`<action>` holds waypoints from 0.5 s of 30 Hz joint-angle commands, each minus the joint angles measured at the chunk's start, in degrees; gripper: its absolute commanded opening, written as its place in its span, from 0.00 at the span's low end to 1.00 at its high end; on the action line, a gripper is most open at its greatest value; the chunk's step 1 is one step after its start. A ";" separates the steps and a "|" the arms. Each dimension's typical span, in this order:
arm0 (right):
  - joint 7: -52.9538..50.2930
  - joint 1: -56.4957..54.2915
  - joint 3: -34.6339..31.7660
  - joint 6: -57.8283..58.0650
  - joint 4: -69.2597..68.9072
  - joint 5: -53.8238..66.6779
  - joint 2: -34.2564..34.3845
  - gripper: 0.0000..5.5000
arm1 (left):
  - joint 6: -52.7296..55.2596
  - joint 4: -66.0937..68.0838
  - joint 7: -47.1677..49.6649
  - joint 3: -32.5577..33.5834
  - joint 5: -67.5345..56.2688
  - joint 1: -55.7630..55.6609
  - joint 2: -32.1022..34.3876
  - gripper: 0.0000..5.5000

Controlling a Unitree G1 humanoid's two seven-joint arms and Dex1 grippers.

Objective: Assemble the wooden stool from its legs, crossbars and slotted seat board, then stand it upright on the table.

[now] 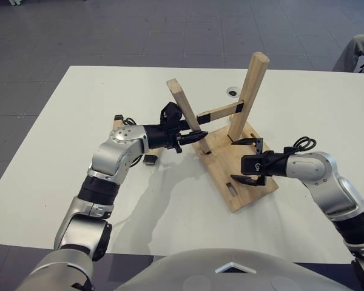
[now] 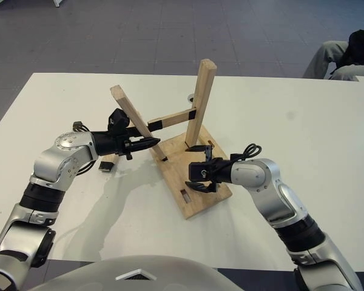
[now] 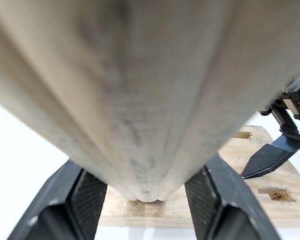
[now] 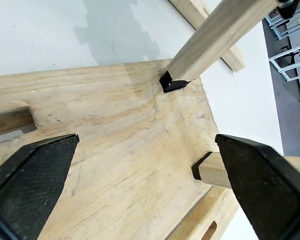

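— Where's the seat board (image 1: 221,162)?
— Flat on the white table (image 1: 79,109), with 2 legs standing in it. The upright leg (image 1: 250,91) is at the far side; the leaning leg (image 1: 181,100) tilts away from it. A black-tipped crossbar (image 1: 221,112) joins them.
— And the grippers?
— The left gripper (image 1: 191,134) is clamped on the leaning leg low down, with its pads (image 3: 90,200) pressed to the wood. The right gripper (image 1: 232,160) hangs over the board near the upright leg's foot, fingers (image 4: 30,170) spread wide and gripping nothing.
— Anything else?
— 1 open slot (image 1: 232,188) near the board's front edge, and a wooden bar with black ends (image 1: 150,159) on the table under the left arm.
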 commanded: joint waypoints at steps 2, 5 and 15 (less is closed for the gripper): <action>-0.90 -3.96 -3.68 5.16 2.65 3.50 2.19 0.92 | 3.63 3.79 0.18 -4.52 6.38 4.30 2.80 0.37; -1.30 -4.65 -3.90 5.07 3.27 3.62 2.51 0.92 | 5.18 4.36 -0.39 -3.32 4.25 4.01 2.35 0.37; 2.17 -0.82 -3.53 5.04 1.48 4.15 -1.61 0.92 | 6.89 5.69 -1.66 -2.18 2.27 3.68 2.42 0.37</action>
